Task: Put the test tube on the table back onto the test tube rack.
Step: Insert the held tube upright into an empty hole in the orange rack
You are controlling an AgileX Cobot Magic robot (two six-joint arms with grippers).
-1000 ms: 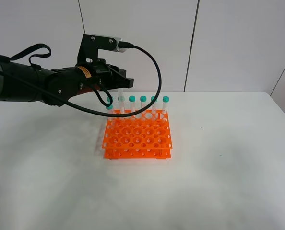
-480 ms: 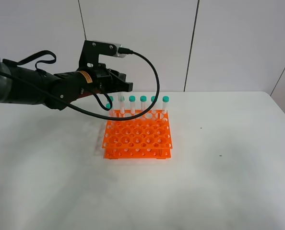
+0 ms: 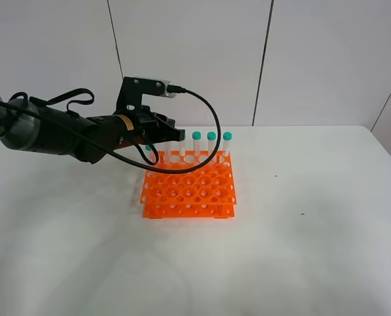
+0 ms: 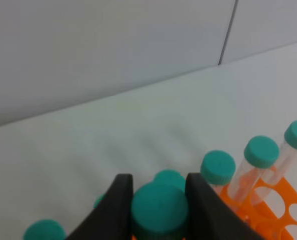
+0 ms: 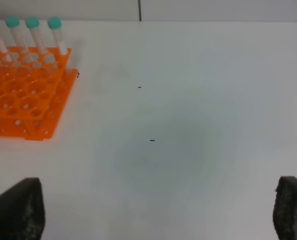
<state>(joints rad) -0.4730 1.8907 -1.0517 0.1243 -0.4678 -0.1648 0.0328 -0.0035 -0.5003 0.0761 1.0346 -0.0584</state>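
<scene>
Left end effector [image 4: 160,196] has lowered the test tube [image 4: 159,214] toward the rack [image 3: 189,189].

No txt, brand or no. can be read anywhere. Left arm [image 3: 64,135] has a small yellow-orange sticker [image 3: 121,121] near its wrist, but print on it is too small to make out. Rack [image 3: 189,191] & tubes [image 4: 260,152] give nothing legible either, wrist views too blurred for fine marks

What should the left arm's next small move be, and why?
Probably lower the left gripper a little further: the slim clear teal-capped test tube it pinches looks higher than the neighbouring tubes in the bright orange plastic rack, so it seems not fully seated yet.
</scene>
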